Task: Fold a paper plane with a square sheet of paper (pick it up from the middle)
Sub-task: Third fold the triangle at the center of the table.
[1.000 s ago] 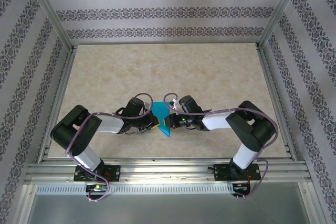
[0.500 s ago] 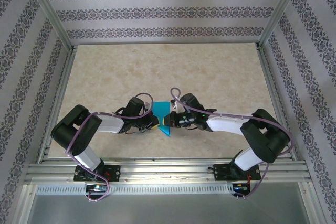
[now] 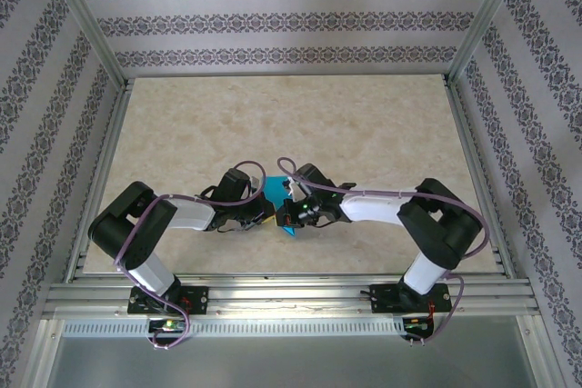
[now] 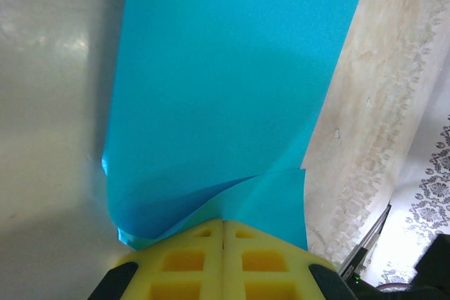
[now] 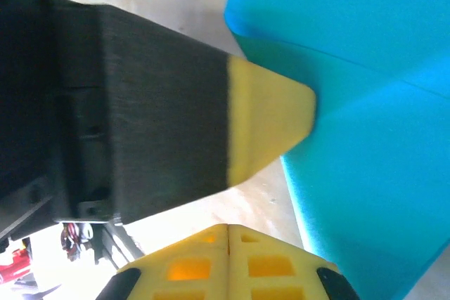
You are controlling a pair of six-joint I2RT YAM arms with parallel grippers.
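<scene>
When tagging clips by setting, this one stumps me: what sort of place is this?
Probably a robot test booth: a metal frame and patterned wall panels box in a marble-look table, with the left arm and right arm bolted at the near rail.

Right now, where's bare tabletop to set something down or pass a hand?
Crowded: near centre, where left claw and right claw meet at the blue paper. Free: all the table beyond them to the back wall, and a thin strip between them and the near rail.

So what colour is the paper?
Teal-blue, plain; the left wrist view shows the paper best.
</scene>
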